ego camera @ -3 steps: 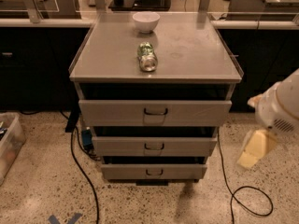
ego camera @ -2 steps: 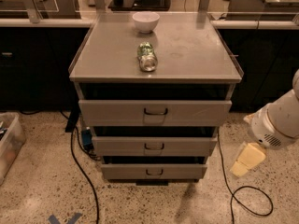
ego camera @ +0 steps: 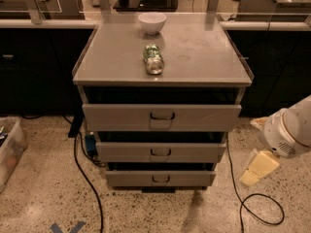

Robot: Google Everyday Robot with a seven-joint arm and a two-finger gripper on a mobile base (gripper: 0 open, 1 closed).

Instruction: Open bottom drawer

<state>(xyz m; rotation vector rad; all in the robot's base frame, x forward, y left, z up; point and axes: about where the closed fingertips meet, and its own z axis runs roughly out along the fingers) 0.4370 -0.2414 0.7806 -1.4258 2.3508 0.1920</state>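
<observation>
The bottom drawer [ego camera: 160, 178] is the lowest of three grey drawers in the metal cabinet, with a low flat front and a small dark loop handle [ego camera: 160, 179]. Its front sits a little behind the middle drawer [ego camera: 160, 152] and the top drawer [ego camera: 161, 117]. My gripper [ego camera: 256, 169], with pale yellow fingers, hangs from the white arm [ego camera: 289, 130] at the right. It is beside the cabinet's lower right corner, level with the bottom drawer and apart from it.
A white bowl [ego camera: 152, 23] and a green can [ego camera: 153, 58] lying on its side rest on the cabinet top [ego camera: 204, 47]. Black cables [ego camera: 90, 188] run over the speckled floor on both sides. A clear bin [ego camera: 8, 149] stands at left. Dark counters stand behind.
My arm and gripper have moved lower and slightly left, toward the cabinet's lower right side. The drawers have not moved.
</observation>
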